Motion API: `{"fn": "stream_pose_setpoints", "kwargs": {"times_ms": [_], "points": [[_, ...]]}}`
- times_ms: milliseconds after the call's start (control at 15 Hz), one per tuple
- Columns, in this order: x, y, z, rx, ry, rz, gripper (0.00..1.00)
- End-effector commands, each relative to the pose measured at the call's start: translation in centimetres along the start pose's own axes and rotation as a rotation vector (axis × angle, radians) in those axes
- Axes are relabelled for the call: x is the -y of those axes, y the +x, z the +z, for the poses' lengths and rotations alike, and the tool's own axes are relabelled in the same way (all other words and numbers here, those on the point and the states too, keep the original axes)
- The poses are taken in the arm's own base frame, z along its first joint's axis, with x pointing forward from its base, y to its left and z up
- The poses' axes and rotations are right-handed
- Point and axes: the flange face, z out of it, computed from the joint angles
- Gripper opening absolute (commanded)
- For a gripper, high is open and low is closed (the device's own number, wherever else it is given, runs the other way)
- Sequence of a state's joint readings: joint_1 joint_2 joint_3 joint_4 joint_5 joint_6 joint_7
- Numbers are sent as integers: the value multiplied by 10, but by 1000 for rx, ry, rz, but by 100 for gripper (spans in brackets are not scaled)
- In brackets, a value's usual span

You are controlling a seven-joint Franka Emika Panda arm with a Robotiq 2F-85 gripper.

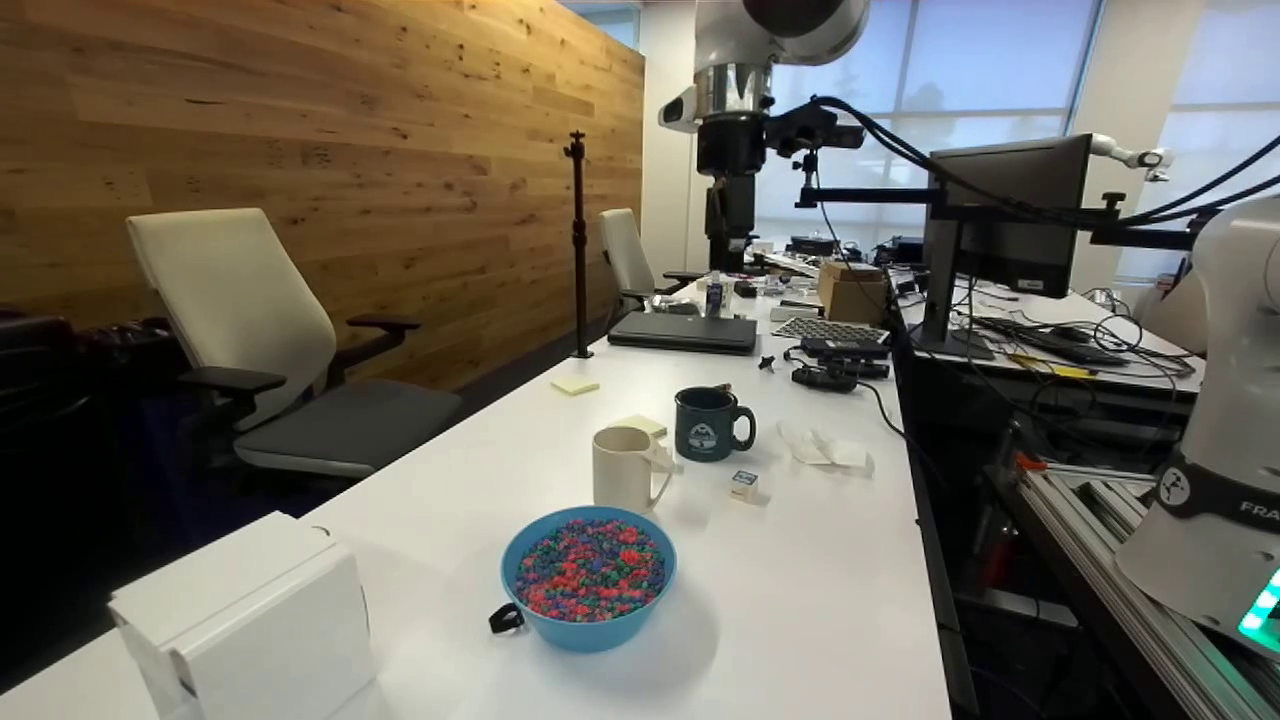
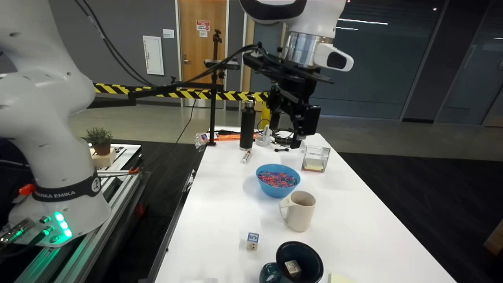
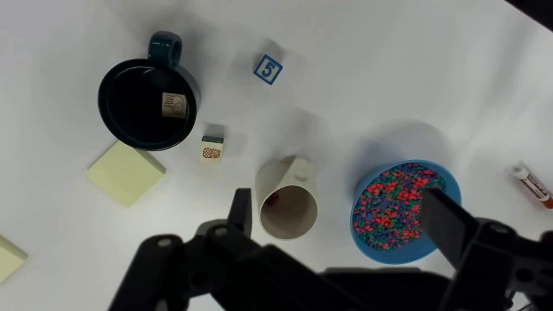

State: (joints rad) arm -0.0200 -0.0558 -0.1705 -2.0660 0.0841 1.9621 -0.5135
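My gripper [image 3: 336, 201] stands open above the white table, with nothing between its fingers. It hangs well above the table in both exterior views. Below it in the wrist view, a cream mug [image 3: 268, 179] stands near the left finger, with something dark red inside. A blue bowl [image 3: 395, 255] of small red, green and blue pieces lies partly hidden behind the right finger [image 3: 447, 224]. Farther off is a dark teal mug [image 3: 125, 103] with a wooden block [image 3: 174, 105] inside. A block marked 5 [image 3: 268, 69] and a pineapple block [image 3: 211, 152] sit on the table.
Yellow sticky notes [image 3: 125, 172] lie beside the teal mug, and a marker [image 3: 532, 186] beyond the bowl. A white box [image 1: 250, 620], a crumpled tissue [image 1: 830, 450], a closed laptop [image 1: 683, 332], a black bottle [image 2: 247, 127] and a clear holder [image 2: 315, 157] also stand or lie around.
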Motion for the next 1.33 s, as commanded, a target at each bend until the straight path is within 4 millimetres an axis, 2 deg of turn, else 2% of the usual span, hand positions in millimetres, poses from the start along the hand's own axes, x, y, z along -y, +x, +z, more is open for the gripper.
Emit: {"fn": "stream_pose_setpoints", "kwargs": {"times_ms": [0, 200, 533, 867, 1267], "points": [[-2, 4, 1, 9, 10, 4, 100], [-1, 7, 7, 0, -31, -43, 100], [-4, 36, 50, -49, -190, -20, 100], [-5, 55, 90, -54, -167, 56, 100], [-16, 74, 118, -28, -161, 52, 100]]}}
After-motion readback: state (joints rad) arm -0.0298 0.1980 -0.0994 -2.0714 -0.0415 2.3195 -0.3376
